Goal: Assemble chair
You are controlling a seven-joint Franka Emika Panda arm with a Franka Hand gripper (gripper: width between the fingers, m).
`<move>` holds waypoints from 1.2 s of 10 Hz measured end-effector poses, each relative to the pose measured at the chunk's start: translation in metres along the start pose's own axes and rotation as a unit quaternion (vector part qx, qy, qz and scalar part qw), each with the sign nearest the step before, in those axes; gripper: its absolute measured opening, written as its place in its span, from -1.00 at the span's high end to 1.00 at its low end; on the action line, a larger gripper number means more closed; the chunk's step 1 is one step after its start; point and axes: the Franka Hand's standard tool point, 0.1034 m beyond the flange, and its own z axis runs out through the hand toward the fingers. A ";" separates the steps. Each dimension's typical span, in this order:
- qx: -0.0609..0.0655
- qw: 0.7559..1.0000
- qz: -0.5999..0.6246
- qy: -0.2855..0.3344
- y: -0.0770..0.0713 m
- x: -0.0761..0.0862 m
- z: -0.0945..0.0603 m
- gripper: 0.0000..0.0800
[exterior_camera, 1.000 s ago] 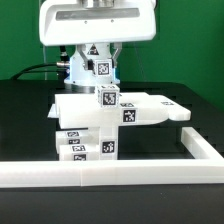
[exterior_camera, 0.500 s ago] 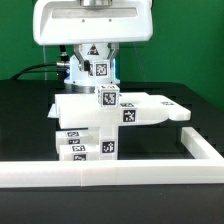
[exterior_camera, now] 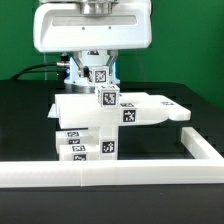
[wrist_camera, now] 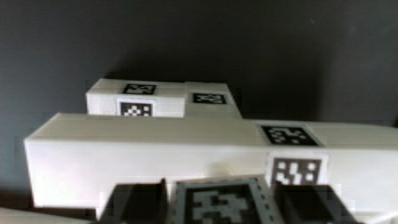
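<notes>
Blocky white plastic chair [exterior_camera: 105, 125] sits unmoved on the black desk [exterior_camera: 30, 120]; hand [exterior_camera: 96, 78] has lowered slightly, grip indiscernible.

Exterior cam sits low in front, facing the arm [exterior_camera: 92, 30] across the counter [exterior_camera: 25, 115], mid-range. Wrist cam looks down along the fingers [wrist_camera: 139, 203], very close, blurry. Both share the chair [exterior_camera: 100, 125], prob. its tagged top blocks.
</notes>
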 end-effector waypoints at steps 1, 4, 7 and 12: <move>-0.001 1.000 0.001 -0.003 0.001 -0.002 0.003 0.28; -0.002 1.000 0.000 -0.004 0.000 -0.001 0.006 0.28; -0.003 1.000 -0.002 -0.007 -0.001 0.000 0.009 0.28; -0.007 1.000 0.001 -0.010 0.005 -0.001 0.013 0.28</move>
